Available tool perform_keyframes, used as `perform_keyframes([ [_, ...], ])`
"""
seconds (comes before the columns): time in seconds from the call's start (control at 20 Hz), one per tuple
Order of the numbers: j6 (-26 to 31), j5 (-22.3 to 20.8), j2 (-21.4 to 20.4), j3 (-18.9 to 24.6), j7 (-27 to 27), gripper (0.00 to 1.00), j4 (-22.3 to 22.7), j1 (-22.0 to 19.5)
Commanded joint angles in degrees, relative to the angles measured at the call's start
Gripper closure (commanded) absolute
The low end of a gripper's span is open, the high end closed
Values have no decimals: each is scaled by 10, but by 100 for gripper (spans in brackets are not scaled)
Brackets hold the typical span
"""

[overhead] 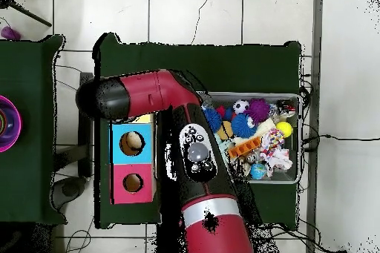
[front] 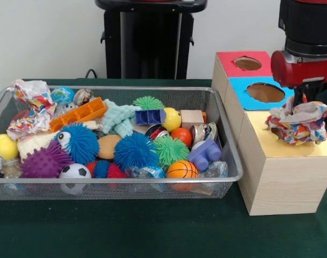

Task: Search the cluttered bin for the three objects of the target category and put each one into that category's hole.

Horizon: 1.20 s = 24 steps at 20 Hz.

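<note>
The gripper [front: 299, 107] is gripping a crumpled paper wad [front: 298, 123] just over the yellow-topped box [front: 284, 161], so I am judging the drop step underway: next I must centre it over that hole, hidden beneath, and release.

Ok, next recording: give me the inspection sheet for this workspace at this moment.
Surface: dark green table.
Job's things: wire bin full; one paper wad over the yellow-topped box, hiding its hole; two more wads at the bin's far corner.
Clutter: spiky balls, soccer ball, orange block, mint fuzzy toy.
End effector: right above the wad; closed on it.
Cables: black cable behind the bin.
Surroundings: white wall, tiled floor.
</note>
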Motion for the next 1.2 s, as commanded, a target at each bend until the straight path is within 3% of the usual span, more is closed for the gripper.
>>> perform_keyframes([
  [0.05,9,0,30,6,24,100,34,-16],
  [0.45,-23,-6,28,8,23,100,71,-26],
  [0.85,-29,-18,36,7,10,100,72,-30],
  [1.2,-72,-34,57,6,10,100,85,-33],
])
